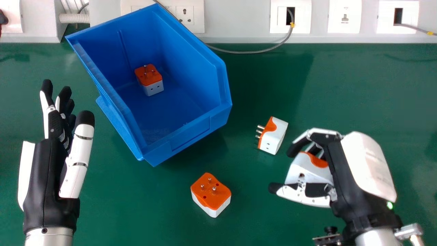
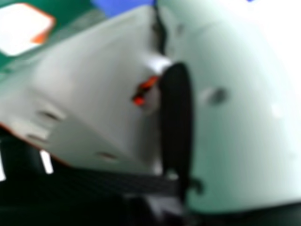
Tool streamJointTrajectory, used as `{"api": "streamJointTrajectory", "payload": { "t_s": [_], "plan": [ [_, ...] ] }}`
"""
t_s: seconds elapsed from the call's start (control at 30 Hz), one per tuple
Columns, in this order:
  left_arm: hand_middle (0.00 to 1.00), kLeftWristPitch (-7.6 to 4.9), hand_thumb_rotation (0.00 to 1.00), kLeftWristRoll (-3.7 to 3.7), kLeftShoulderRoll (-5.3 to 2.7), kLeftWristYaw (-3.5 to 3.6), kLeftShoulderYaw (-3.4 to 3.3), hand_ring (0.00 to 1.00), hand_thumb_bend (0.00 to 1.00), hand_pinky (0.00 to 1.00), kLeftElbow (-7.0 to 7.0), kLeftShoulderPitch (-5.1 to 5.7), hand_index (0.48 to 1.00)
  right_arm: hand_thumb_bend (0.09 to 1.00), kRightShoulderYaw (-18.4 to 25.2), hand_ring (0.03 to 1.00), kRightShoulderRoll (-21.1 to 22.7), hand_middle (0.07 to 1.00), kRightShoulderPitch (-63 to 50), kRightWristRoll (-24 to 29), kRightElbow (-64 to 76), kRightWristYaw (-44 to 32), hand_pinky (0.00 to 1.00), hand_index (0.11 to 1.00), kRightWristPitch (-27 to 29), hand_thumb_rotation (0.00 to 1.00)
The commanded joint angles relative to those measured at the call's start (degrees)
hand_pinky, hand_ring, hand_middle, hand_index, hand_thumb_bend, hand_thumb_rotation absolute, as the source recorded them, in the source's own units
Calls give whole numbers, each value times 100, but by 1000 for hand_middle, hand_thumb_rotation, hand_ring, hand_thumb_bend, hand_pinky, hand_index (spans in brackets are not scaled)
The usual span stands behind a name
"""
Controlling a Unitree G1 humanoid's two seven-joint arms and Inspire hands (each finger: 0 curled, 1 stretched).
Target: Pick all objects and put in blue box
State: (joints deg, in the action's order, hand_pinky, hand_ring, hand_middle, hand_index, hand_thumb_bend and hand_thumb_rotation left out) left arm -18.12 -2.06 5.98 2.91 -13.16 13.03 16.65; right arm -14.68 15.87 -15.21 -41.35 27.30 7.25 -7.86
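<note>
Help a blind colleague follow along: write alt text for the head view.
A robot's right hand grips a plug adapter over a green table. Two more adapters lie near a blue box holding a fourth; the left hand is open.

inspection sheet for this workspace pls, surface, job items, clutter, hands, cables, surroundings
Surface: green table, bearing the blue box.
Job items: one plug adapter in the box; two on the table, one with pins up, one with pins sideways; a fourth held.
Clutter: nothing seen.
Hands: left open, holding nothing; right curled round the fourth adapter.
Cables: grey cable passing behind the box; another at far right.
Surroundings: white socket panel, ribbed hose.
</note>
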Motion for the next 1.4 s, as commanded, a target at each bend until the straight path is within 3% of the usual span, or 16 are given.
{"api": "streamJointTrajectory", "payload": {
  "t_s": [0.0,0.2,0.3,0.37,0.5,0.6,0.87,1.07,1.1,1.23,1.3,1.37],
  "plan": [
    [993,-41,846,89,-6,-59,25,1000,377,1000,190,2,980,488,11,82,49,132,165,-100,256,-114,58,469,197,132],
    [998,-123,857,91,19,-68,48,1000,334,1000,184,3,988,489,-224,77,-24,129,999,-123,-110,-328,55,469,593,129],
    [998,-99,856,91,8,-90,46,1000,349,1000,217,24,988,489,-381,83,-190,135,1603,-145,-480,-379,57,469,707,130],
    [997,-61,843,34,0,-77,46,1000,341,1000,241,32,984,488,-495,89,-321,148,2014,-192,-742,-468,59,469,681,133],
    [996,-59,834,35,-22,-97,40,1000,320,1000,259,64,984,484,-687,127,-600,195,2841,-161,-1454,-490,88,470,771,140],
    [998,-57,841,-2,-24,-72,36,1000,344,1000,265,80,983,485,-816,123,-866,193,3452,-203,-1943,-530,82,470,666,138],
    [1000,-69,866,55,36,-52,-10,1000,376,1000,258,139,991,488,-1132,255,-1300,353,5164,-405,-3712,-212,175,476,785,135],
    [1000,4,854,-46,39,-9,-20,1000,404,1000,331,199,1000,493,-1331,359,-1714,477,6386,-436,-5326,-13,250,488,794,128],
    [1000,7,848,-66,29,-7,-21,1000,404,1000,344,215,1000,490,-1356,366,-1793,481,6611,-422,-5602,-64,259,489,748,131],
    [1000,-26,828,-168,13,51,-28,1000,409,1000,320,230,1000,487,-1420,215,-2098,314,7491,-377,-6819,143,155,491,777,128],
    [1000,-3,831,-169,6,53,-26,1000,409,1000,327,237,1000,504,-1435,235,-2251,399,7913,-347,-7441,373,164,502,885,41],
    [1000,30,831,-155,-16,36,-12,1000,423,1000,363,237,1000,510,-1464,284,-2340,427,8249,-330,-7949,499,198,513,1012,13]
  ]
}}
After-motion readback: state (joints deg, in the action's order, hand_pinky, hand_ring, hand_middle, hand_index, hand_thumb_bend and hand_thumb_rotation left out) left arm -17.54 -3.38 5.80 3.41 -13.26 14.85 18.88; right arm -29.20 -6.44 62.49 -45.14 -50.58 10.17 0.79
